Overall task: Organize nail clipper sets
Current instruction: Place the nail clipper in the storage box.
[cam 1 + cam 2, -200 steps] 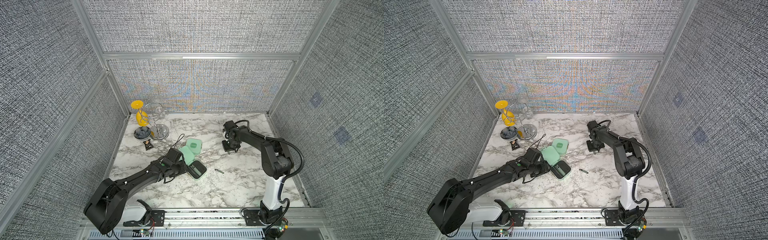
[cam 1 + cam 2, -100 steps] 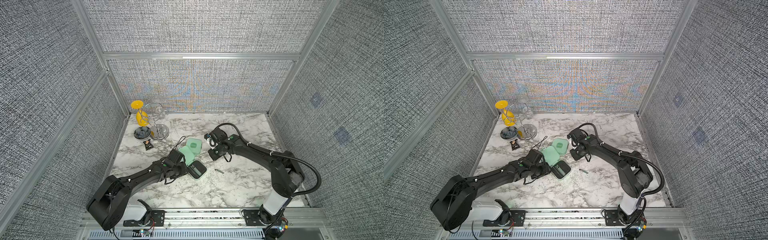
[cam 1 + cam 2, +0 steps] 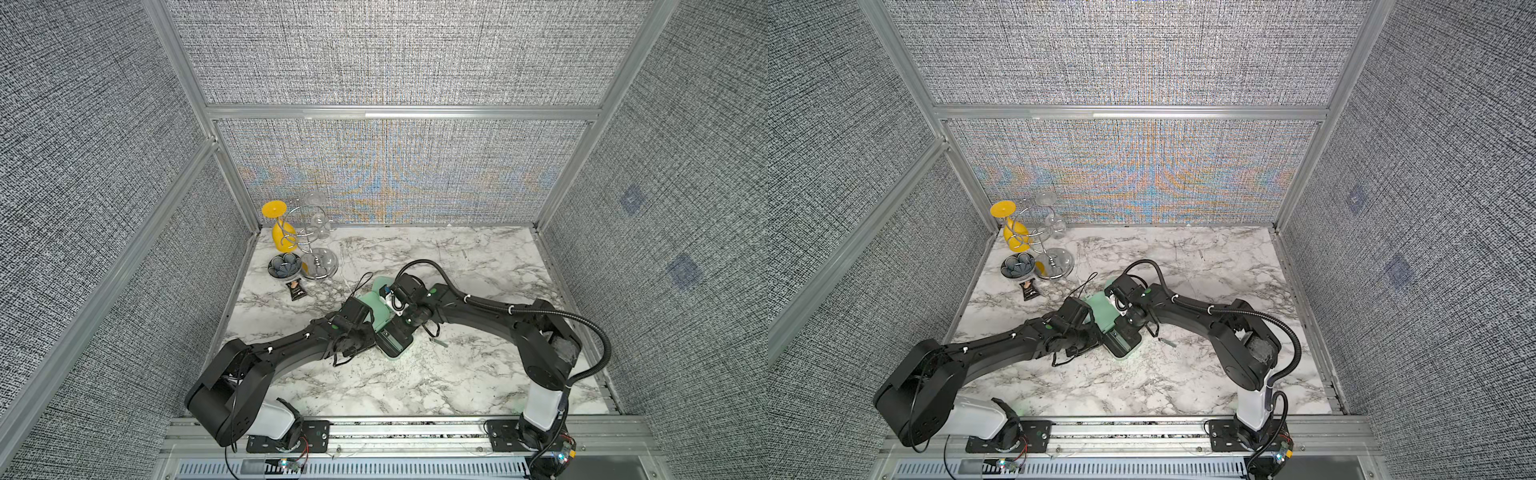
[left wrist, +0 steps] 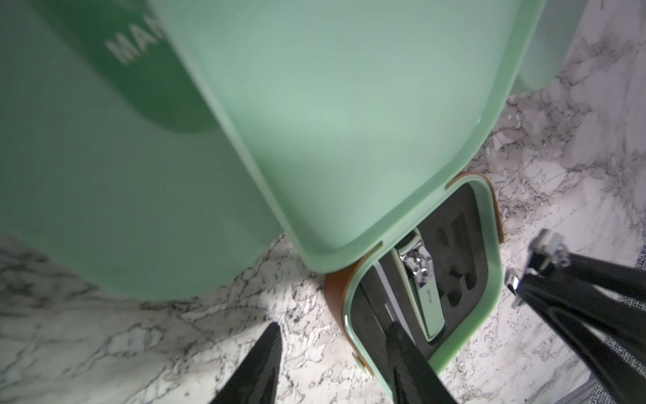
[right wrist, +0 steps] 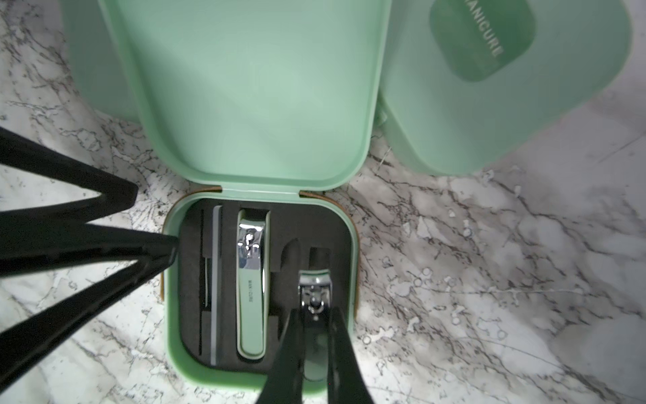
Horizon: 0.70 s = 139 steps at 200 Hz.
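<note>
The right claw (image 5: 316, 313) is pinched shut on a small clipper (image 5: 314, 290), holding it by the lever end over the black foam of the open case (image 5: 216, 379) near the middle of the bench (image 5: 489, 280). The clipper's long axis runs in line with the fingers, cutting head toward the open lid (image 5: 251, 87), parallel to the large clipper (image 5: 250, 297) in its slot. The left claw (image 4: 334, 326) stands partly open astride the case's side wall, gripping nothing.

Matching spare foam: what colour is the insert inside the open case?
The foam insert is black; the right wrist view shows it best.
</note>
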Tool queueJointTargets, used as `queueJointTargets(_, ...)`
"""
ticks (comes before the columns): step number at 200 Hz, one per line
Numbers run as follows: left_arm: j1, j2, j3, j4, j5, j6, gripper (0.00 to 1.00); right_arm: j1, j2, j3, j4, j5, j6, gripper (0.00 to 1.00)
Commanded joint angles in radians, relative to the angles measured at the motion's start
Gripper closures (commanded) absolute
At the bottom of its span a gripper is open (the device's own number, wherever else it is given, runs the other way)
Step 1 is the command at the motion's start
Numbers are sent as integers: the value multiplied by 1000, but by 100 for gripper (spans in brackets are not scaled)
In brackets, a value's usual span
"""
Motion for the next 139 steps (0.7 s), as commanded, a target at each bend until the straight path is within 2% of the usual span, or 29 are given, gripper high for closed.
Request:
queueJointTargets(1,-1,-5,0,5,-13,0,49,12,9,-7,12,-1,35,95)
queueJointTargets(139,-1,-27,-13,4,-18,-4,49,22,41,-6,17,53,20,96)
